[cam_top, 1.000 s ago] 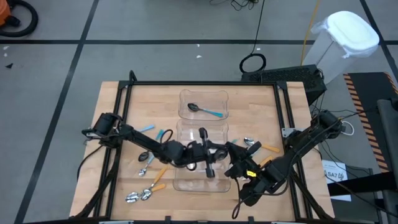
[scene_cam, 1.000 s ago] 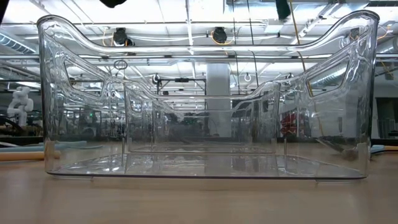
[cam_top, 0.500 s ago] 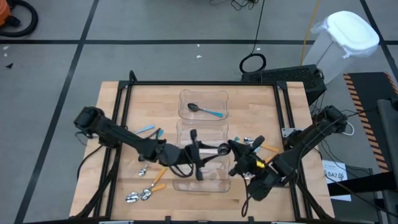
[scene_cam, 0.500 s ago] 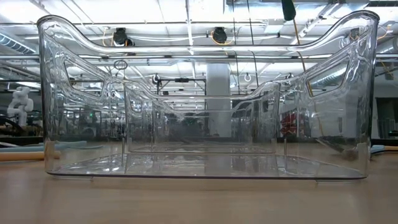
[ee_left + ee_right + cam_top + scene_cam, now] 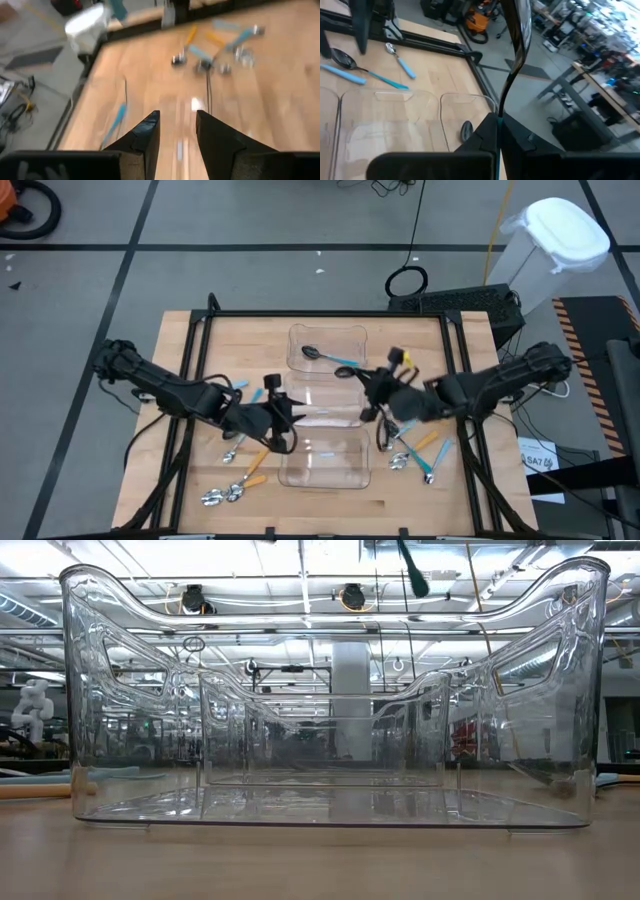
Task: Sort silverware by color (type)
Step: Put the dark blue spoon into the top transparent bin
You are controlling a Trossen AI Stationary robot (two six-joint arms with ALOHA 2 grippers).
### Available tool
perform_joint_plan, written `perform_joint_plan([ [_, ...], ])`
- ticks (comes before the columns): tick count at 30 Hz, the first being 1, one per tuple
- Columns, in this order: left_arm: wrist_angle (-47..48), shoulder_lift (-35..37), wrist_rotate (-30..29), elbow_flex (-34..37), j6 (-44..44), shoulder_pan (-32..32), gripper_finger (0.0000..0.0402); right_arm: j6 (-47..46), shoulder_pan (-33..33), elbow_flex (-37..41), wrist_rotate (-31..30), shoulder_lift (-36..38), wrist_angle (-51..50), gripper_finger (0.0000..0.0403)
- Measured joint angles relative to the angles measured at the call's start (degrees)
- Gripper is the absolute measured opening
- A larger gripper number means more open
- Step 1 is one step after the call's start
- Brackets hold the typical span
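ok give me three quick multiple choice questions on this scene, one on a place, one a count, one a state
1. Where does the lone spoon at the top of the high view lie?
A. in the far bin
B. on the bare wood
C. on the floor

2. How many clear bins stand in the row?
A. two
B. three
C. four

3. What is the state of the right gripper?
A. open and empty
B. shut on a spoon
C. shut on a bin's rim

Answers:
1. A, the lone spoon lies inside the far bin's walls.
2. B, the far bin, the middle bin and the near bin make three.
3. B, the right wrist view shows its fingers closed on the held spoon, dark bowl pointing away.
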State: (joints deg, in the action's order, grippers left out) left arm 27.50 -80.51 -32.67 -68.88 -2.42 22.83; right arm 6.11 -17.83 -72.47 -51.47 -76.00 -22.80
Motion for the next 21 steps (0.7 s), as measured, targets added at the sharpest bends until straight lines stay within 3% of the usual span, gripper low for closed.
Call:
perform_joint_plan([
  [7, 12.6, -0.7, 0.0, 0.1, -10.0, 2.1, 0.0127, 6.4, 11.8, 0.0, 15.6, 0.1, 4.6, 0.0001],
  [15, 12.4, -2.5, -0.7, 0.0, -10.0, 8.6, 0.0127, 8.6, 23.7, 0.0, 36.6, 0.1, 4.7, 0.0002],
  [21, 11.9, -3.3, -1.9, 0.0, -9.9, 10.8, 0.0127, 9.8, 30.1, 0.0, 44.1, -0.5, 4.9, 0.0003],
])
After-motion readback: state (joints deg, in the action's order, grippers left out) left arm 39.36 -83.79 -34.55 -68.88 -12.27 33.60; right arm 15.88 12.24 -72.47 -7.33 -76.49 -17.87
